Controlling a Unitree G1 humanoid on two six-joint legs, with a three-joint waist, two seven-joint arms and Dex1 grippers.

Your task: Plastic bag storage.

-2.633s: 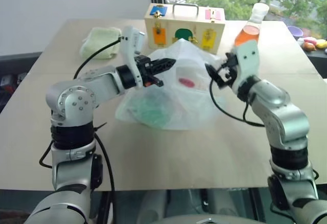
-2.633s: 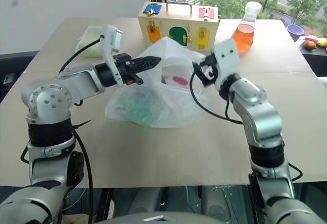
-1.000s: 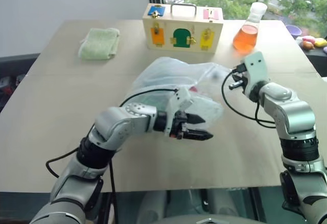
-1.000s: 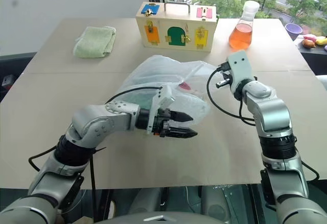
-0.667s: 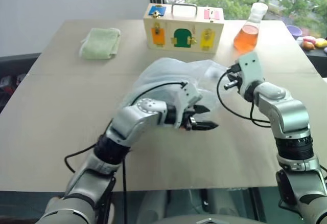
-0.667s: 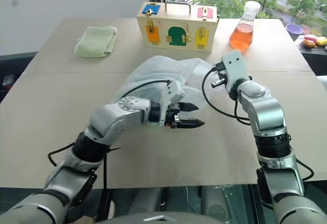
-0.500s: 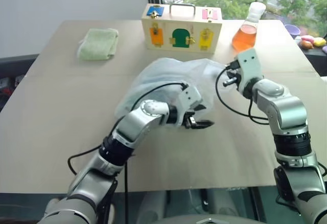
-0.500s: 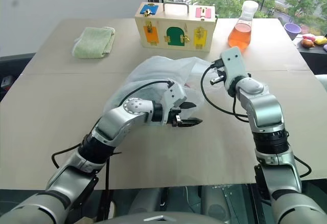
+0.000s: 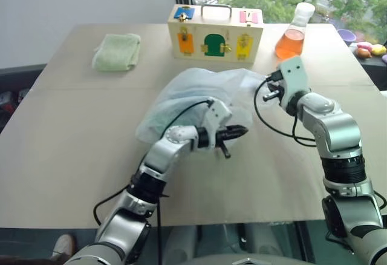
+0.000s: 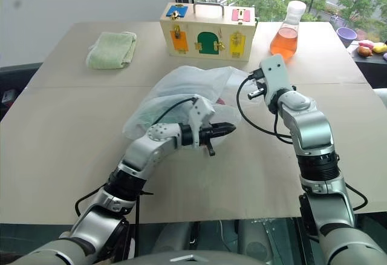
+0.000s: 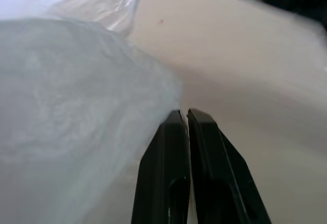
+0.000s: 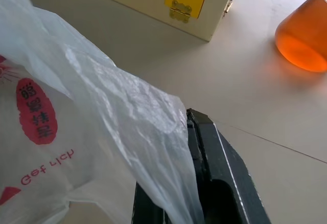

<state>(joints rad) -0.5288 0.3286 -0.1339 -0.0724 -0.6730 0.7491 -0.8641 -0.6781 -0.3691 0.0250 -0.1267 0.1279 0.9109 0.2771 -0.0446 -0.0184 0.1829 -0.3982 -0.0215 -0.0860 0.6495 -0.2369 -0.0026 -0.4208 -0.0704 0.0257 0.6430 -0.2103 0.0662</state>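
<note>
Table (image 9: 72, 132): right wrist view reveals plastic bag (image 12: 102, 106) pinched between fingers (image 12: 217, 162).

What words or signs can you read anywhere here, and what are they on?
"Gef lich", roughly, in red slanted letters: on the plastic bag; the letters are not certain.
Dark characters inside the red oval on the same bag: too blurred to read.
Wooden box: coloured doors and brass latches, no readable words.
Flask of orange liquid and green cloth: no text.

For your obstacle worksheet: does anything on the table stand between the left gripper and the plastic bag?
Nothing visible does. The left gripper, jaws shut, sits right at the near edge of the plastic bag. The green cloth, wooden box and orange flask stand farther back.
</note>
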